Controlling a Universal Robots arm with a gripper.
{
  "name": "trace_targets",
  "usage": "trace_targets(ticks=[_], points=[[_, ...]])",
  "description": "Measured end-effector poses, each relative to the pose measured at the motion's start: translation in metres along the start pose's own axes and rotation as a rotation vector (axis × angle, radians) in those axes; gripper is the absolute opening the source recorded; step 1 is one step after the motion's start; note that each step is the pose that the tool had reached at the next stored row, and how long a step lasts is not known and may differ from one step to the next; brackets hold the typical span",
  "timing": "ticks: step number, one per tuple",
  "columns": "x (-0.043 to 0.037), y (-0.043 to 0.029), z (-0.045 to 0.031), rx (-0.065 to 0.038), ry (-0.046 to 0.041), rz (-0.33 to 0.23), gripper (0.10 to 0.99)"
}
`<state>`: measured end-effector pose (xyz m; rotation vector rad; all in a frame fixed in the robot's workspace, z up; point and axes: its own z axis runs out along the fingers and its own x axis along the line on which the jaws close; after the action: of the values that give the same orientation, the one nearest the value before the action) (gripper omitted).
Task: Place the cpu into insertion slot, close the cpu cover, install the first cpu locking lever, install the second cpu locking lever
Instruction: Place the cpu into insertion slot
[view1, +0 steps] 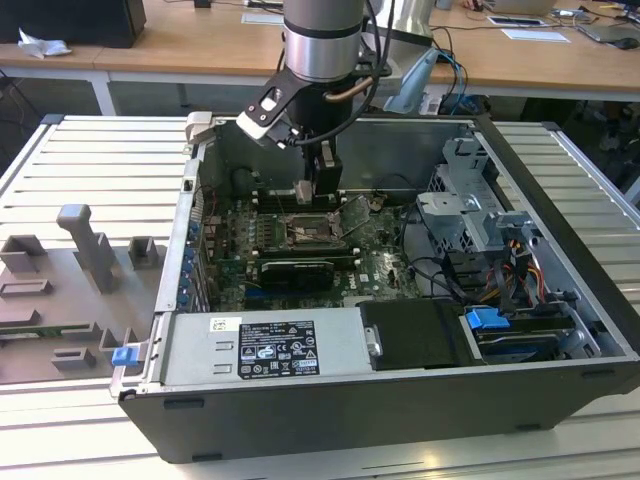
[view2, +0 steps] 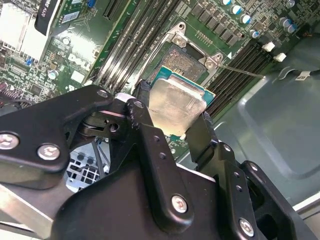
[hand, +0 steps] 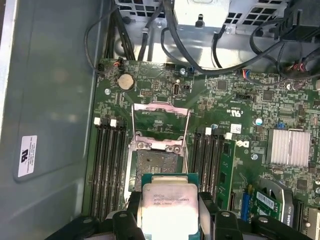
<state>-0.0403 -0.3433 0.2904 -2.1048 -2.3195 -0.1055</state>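
My gripper (view1: 318, 182) hangs inside the open computer case, shut on the cpu (hand: 169, 204), a flat square chip with a pale silvery top on a green edge. The black fingers (hand: 131, 216) clamp two opposite sides of the cpu (view2: 175, 106). The chip hovers just above and slightly off the insertion slot (hand: 156, 167), a square socket with a dark centre (view2: 184, 62) on the green board (view1: 308, 228). The cpu cover (hand: 161, 119) stands swung open beyond the socket, a thin metal frame with a window. A thin wire locking lever (view2: 241, 71) sticks out beside the socket.
Long black memory slots (hand: 107, 165) flank the socket on both sides. A black graphics card (view1: 295, 272) lies in front of it, a power supply (view1: 265, 345) nearer still. A drive cage with cables (view1: 470, 215) fills the exterior view's right. Grey fixtures (view1: 90, 250) stand outside the case.
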Motion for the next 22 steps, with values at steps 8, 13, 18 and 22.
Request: trace_targets(ticks=[8,13,18,22], points=[[-0.0001,-0.0002,0.0038,0.001,0.0009,-0.014,0.537],[0.001,-0.0005,0.017,0.0,0.0005,-0.007,0.537],[0.0006,-0.0008,0.0237,-0.005,-0.0044,0.101,0.537],[0.0005,-0.001,0.0262,-0.006,-0.0047,0.111,0.537]])
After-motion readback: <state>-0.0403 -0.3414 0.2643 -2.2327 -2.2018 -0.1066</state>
